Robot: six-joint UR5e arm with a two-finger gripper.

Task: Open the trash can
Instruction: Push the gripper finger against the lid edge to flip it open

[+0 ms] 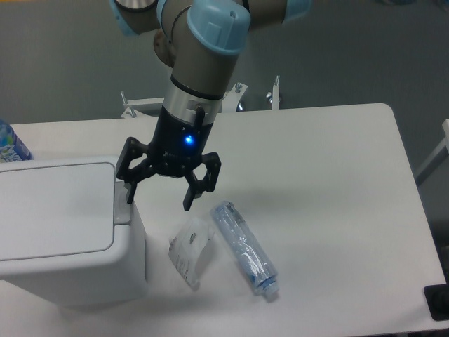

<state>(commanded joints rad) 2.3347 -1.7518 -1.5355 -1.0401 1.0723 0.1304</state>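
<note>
Trash can (pixel 59 232) sat at the table's (pixel 323 175) near-left corner, lid shut. Claw (pixel 158 196) was spread wide, empty, one finger above the grey push tab (pixel 121 205). Judged: rigid, smooth, light plastic; press that tab downward, don't grip.

Single fixed camera, raised, facing the arm's base across the table (pixel 337 154), looking down at moderate range, gripper (pixel 158 199) left of centre, trash can (pixel 63 232) cut off beside it at frame's lower-left edge
</note>
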